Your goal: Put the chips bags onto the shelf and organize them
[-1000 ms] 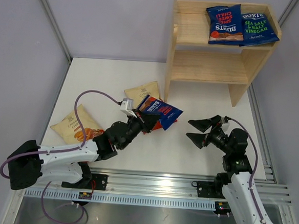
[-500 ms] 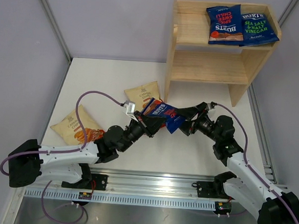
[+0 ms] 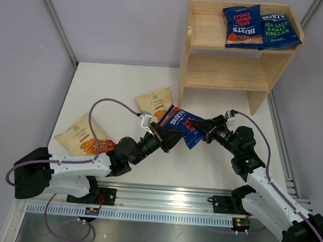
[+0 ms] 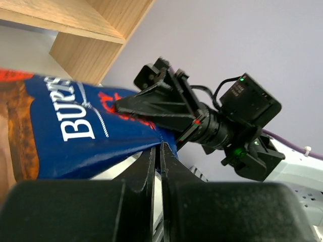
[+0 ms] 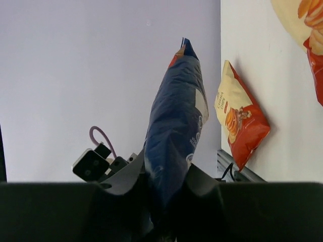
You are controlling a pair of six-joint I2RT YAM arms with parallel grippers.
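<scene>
Left gripper (image 3: 168,137) closed on blue bag (image 3: 181,121) | right gripper (image 3: 202,130) closing on its other end | edges between the jaws hidden in both wrist views

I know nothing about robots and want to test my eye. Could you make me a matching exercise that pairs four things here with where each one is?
Things:
1. Sea Salt & Malt Vinegar bag
2. Burts bag nearest the arms
3. left cream bag
4. right cream bag

Places:
A. on the table, near the foot of the shelf
B. between the left tool and the right tool
C. on the shelf's top tier
D. on the table, beside the left arm

Pairs: 1-C, 2-B, 3-D, 4-A
</scene>
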